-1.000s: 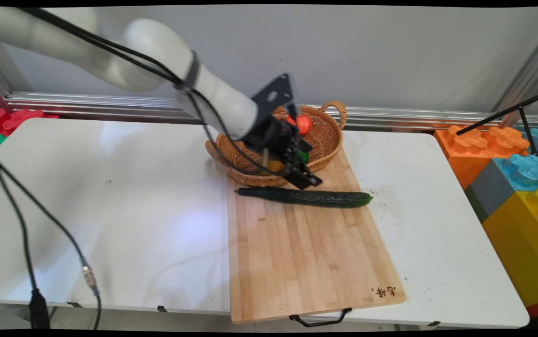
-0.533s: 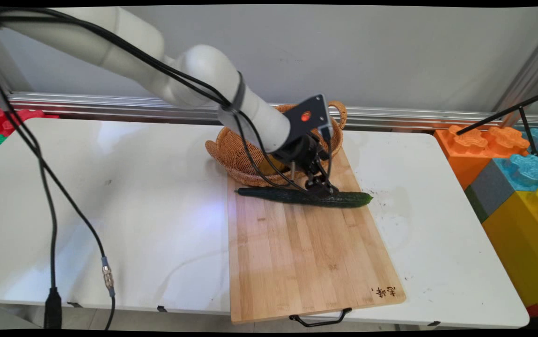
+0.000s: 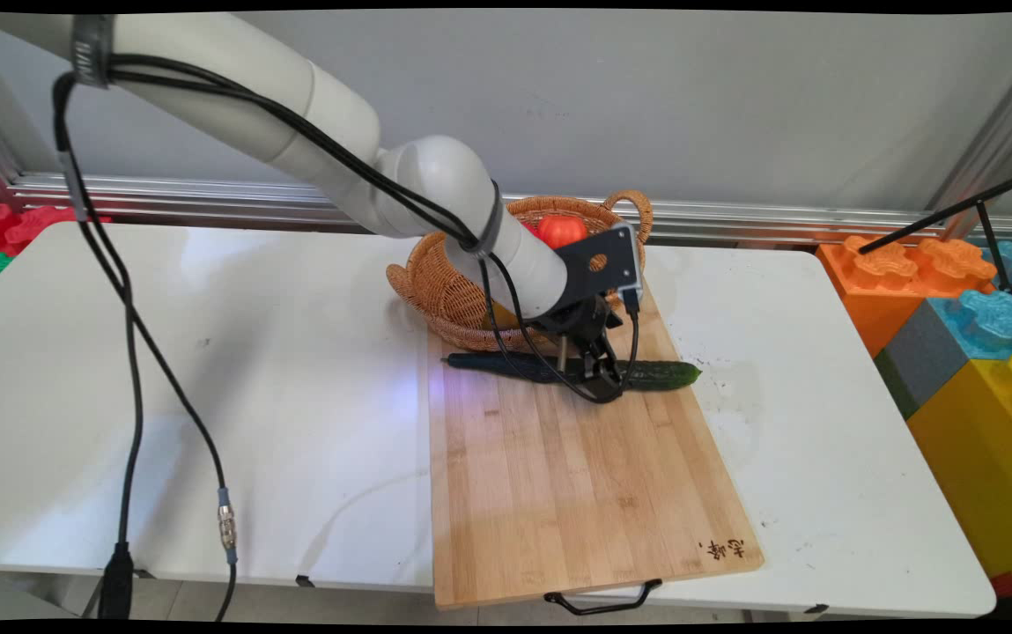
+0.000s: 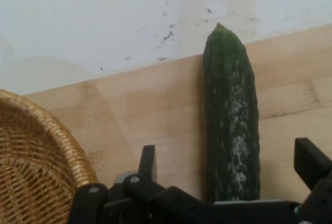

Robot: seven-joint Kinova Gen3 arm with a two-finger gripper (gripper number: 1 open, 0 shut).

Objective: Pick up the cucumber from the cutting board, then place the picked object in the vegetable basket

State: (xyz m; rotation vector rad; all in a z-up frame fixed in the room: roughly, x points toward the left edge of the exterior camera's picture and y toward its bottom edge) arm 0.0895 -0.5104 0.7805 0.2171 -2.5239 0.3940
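Observation:
A long dark green cucumber (image 3: 668,375) lies across the far end of a wooden cutting board (image 3: 576,493). My gripper (image 3: 598,380) is down over the cucumber's middle. In the hand view the cucumber (image 4: 231,115) runs up between the two black fingers (image 4: 148,159), with a gap on each side, so the gripper (image 4: 226,149) is open and straddles it. Just behind stands a wicker basket (image 3: 457,295) holding a red tomato (image 3: 561,231); the arm partly hides the rest of its contents. The basket's rim (image 4: 36,167) shows at the hand view's lower left.
Large coloured toy blocks (image 3: 955,308) are stacked off the table's right end, with a black tripod rod (image 3: 955,211) above them. Red and green blocks (image 3: 3,231) sit at the far left. Black cables (image 3: 127,370) hang over the table's left side. The board's handle (image 3: 602,604) overhangs the near edge.
The arm swung from above the basket to the right and down onto the board. The gripper has lowered until its fingers stand on either side of the cucumber. The cucumber has not moved.

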